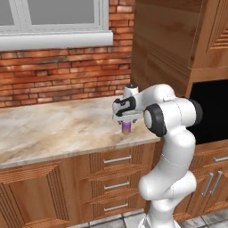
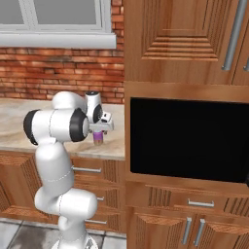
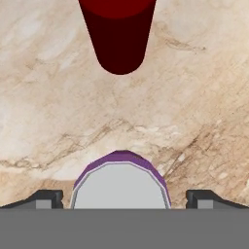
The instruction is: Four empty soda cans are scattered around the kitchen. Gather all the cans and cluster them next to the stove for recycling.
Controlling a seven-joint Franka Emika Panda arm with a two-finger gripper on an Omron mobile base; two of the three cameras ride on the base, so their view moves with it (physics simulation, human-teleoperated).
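With the claw [image 3: 124,197] spread wide over the purple-sided can [image 3: 121,181] on the tabletop [image 1: 53,129], we judge a skewed descent could tip it toward the red soda can [image 3: 118,34] at 12 o'clock.

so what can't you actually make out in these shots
- Purple can, hand view: lower part hidden behind the grey gripper body; base views: top hidden by the end effector.
- Red can, hand view: top cut off by the upper edge.
- Oven, right base view: interior just black.
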